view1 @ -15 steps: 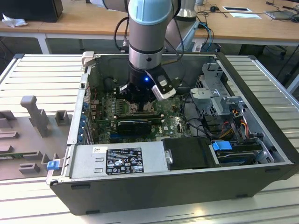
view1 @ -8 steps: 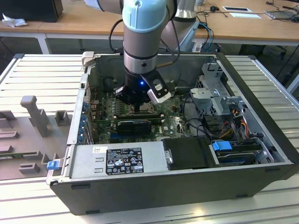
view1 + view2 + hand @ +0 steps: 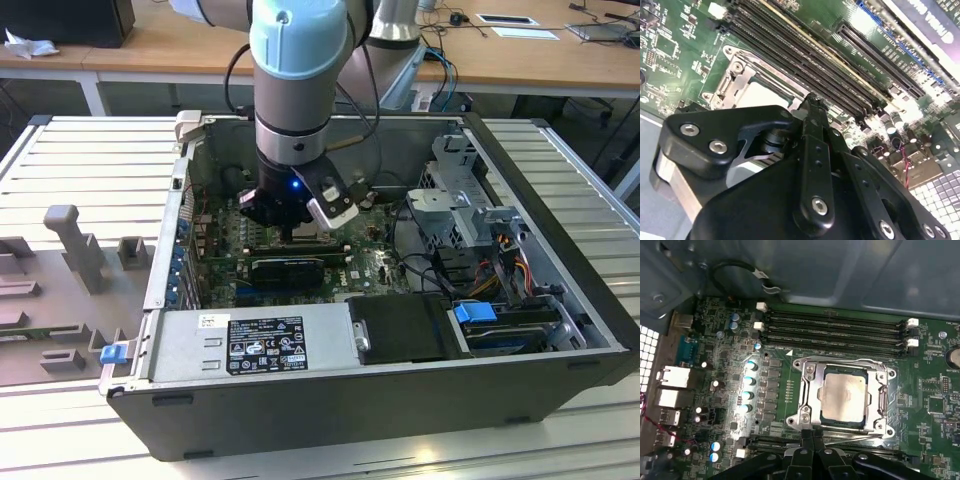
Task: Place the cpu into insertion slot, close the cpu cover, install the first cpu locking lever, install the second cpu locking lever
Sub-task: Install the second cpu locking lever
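Note:
The cpu (image 3: pixel 842 397), a pale silver-beige square, lies flat in the insertion slot (image 3: pixel 796 421) on the green motherboard. The cpu cover (image 3: pixel 810 392), a silver frame, lies down around the cpu with the chip showing through its cut-out. My gripper (image 3: pixel 813 434) stands at the socket's edge, on a side next to memory slots (image 3: pixel 835 325). Its fingertips are pressed together, with nothing visible between them. In the second wrist view the fingertips (image 3: pixel 812 102) hover just over the socket rim, beside the cpu (image 3: pixel 757 92). In the exterior view the gripper (image 3: pixel 293 236) reaches down inside the open computer case.
The case walls (image 3: pixel 165 250) box in the motherboard. A power supply (image 3: pixel 250 340) lies along the near side, and a drive cage (image 3: pixel 470 210) with cables is on the exterior view's right. A black card (image 3: pixel 285 268) sits just below the gripper. A black cable loop (image 3: pixel 740 270) hangs past the memory slots.

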Controlling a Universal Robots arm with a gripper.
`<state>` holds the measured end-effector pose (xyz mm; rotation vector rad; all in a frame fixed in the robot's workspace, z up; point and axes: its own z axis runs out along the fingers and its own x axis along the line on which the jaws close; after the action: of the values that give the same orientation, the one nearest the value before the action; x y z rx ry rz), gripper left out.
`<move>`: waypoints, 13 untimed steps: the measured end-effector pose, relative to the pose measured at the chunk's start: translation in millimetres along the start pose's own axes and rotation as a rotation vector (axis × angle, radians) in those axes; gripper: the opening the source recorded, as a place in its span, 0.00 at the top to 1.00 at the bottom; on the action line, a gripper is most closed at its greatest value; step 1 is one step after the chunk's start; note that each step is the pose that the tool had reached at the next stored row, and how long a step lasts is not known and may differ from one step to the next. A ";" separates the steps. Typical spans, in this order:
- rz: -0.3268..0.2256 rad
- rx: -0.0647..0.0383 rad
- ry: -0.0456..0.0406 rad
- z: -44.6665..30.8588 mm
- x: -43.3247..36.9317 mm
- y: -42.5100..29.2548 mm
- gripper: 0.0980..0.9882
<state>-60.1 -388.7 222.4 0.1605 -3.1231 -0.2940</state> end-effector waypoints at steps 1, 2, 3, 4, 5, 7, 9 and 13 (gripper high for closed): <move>0.000 -0.005 -0.0009 0.3 1.7 -1.3 0.99; -0.001 -0.012 -0.0019 1.3 2.8 -3.0 0.99; -0.001 -0.017 -0.0024 2.2 2.9 -3.7 0.99; -0.001 -0.021 -0.0028 3.1 3.0 -4.2 0.99; -0.001 -0.033 -0.0042 3.9 3.9 -5.4 0.99; -0.001 -0.050 -0.0057 4.6 5.7 -6.7 0.99; -0.001 -0.073 -0.0082 5.9 7.6 -8.0 0.99; -0.001 -0.099 -0.0109 9.8 8.9 -12.6 0.99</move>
<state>-67.8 -400.1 210.4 0.1610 -3.1105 -0.4495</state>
